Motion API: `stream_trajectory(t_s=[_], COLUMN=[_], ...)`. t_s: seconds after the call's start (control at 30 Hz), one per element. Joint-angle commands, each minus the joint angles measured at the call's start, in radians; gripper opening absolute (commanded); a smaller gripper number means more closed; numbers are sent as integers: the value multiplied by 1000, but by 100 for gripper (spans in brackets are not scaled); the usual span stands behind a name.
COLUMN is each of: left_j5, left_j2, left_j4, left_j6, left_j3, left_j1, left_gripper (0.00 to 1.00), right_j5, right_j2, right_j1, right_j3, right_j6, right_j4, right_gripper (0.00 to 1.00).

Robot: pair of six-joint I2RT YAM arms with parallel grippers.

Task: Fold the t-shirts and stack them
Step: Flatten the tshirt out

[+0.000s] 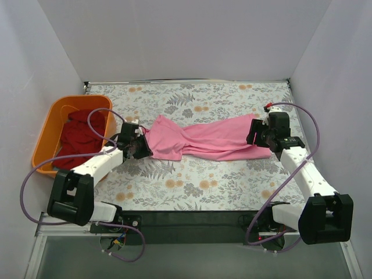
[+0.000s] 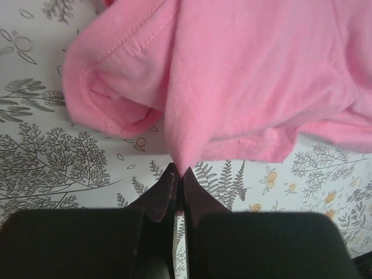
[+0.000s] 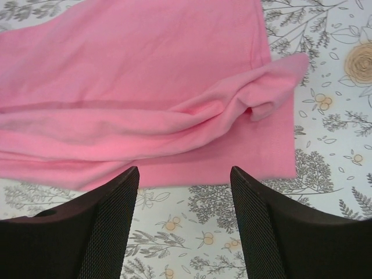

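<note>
Pinching a narrow fold of the pink t-shirt [image 2: 244, 75] between fingers pressed tight together, our left gripper [image 2: 179, 181] held the cloth at the lower centre of its wrist view. Our right gripper [image 3: 183, 174] hung with fingers spread wide, gripping nothing, just short of the shirt's near hem. Overhead, the shirt lay bunched lengthwise across the middle of the floral table [image 1: 232, 192]. We judged a clean fold needed the right fingers closed on a hem corner, then both arms drawing apart to flatten the creases. Dark red t-shirts [image 1: 78, 136] lay in the orange basket [image 1: 45, 136] at far left.
</note>
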Motion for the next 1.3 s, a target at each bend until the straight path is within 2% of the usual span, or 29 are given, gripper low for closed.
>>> stream_trajectory(t_s=[0.0, 0.1, 0.23, 0.47, 0.6, 0.97, 1.27], left_j5=[-82, -123, -197, -188, -186, -188, -212], left_j2=[-148, -215, -287, -341, -346, -347, -347], left_j4=[-42, -51, -30, 30, 30, 30, 27], left_j6=[31, 38, 40, 20, 20, 23, 25], left_j3=[52, 42, -5, -79, -80, -85, -85], left_j1=[3, 3, 3, 4, 3, 4, 3], left_gripper=[0, 0, 0, 0, 0, 0, 0], right_j5=[144, 143, 11, -135, -180, -151, -143], right_j2=[59, 93, 98, 123, 173, 255, 245], right_j1=[-6, -46, -160, -275, -278, -281, -298], right_j3=[57, 52, -11, -124, -138, -131, -181], right_j6=[0, 40, 133, 245, 216, 224, 411], right_j4=[-4, 3, 89, 290, 332, 447, 485], right_gripper=[59, 58, 56, 50, 45, 46, 48])
